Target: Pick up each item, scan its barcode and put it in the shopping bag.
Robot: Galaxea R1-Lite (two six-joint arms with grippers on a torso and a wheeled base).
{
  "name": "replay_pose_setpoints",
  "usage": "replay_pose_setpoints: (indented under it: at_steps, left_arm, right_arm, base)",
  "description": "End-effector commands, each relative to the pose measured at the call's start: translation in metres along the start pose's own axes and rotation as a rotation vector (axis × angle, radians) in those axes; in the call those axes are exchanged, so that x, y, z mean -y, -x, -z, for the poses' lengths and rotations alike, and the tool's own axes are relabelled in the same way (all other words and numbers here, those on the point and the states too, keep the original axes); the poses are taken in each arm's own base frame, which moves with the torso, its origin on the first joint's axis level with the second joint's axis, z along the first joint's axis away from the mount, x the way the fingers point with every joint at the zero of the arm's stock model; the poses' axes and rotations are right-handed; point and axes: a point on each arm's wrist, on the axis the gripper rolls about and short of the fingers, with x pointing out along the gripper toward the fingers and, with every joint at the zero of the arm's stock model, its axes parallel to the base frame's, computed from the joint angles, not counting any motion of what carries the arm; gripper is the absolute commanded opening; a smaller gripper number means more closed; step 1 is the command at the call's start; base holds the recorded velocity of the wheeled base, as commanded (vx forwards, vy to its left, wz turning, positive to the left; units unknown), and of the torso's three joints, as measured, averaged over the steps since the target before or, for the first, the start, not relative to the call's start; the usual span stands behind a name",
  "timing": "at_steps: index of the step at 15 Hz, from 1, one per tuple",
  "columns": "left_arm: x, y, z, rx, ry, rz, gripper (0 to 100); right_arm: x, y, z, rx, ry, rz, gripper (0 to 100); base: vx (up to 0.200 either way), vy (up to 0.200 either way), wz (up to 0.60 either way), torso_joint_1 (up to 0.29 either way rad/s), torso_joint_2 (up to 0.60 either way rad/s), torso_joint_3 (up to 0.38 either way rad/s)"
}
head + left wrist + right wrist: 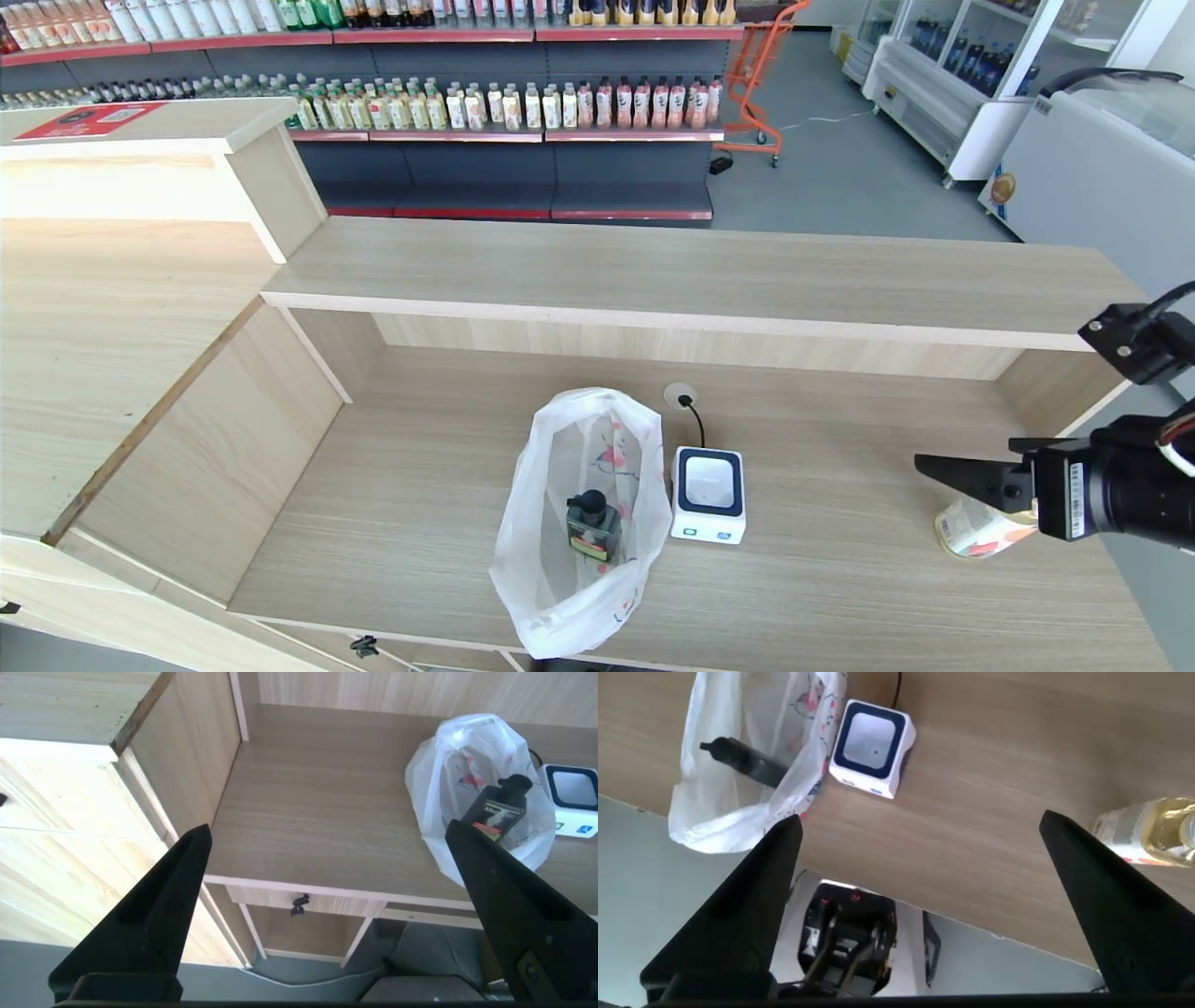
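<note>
With the right hand spread near the standing bottle, lower squarely over its middle and close gently, keeping its label clear for the scanner

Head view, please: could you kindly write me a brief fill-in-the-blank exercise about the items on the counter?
1. The white bag holds one dark ____.
2. The scanner stands to the robot's ____ of the bag.
3. The pale bottle at the counter's right end stands on its ____.
Missing words: bottle; right; base.
</note>
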Motion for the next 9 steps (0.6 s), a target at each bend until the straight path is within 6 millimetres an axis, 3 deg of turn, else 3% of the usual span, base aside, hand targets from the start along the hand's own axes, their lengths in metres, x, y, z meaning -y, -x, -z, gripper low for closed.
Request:
replay_pose_setpoints:
  at_steps: [1,2,6,9]
  left_arm:
    - [0.0,0.0,0.0,-0.001,-0.002,0.001,100]
    - [0.0,0.0,0.0,-0.001,-0.002,0.001,100]
    - [0.0,0.0,0.0,-0.001,0.001,-0.001,100]
    - [0.0,0.0,0.0,-0.001,-0.002,0.001,100]
  right_arm:
    - [0.005,0.014,0.001,0.043,-0.016,0.032,100]
    - [0.008,0.015,0.001,0.047,-0.025,0.047,100]
    - [0.018,0.016,0.004,0.042,-0.067,0.106,100]
    - [0.025,0.016,0.009,0.029,-0.107,0.145,100]
  base:
    - [-0.2,0.0,0.0,0.002,0.01,0.007]
    - [-0.2,0.0,0.0,0.012,0.0,0.007]
    - [-0.2,-0.2,0.0,0.001,0.0,0.004]
    - [0.0,0.0,0.0,0.0,0.0,0.0]
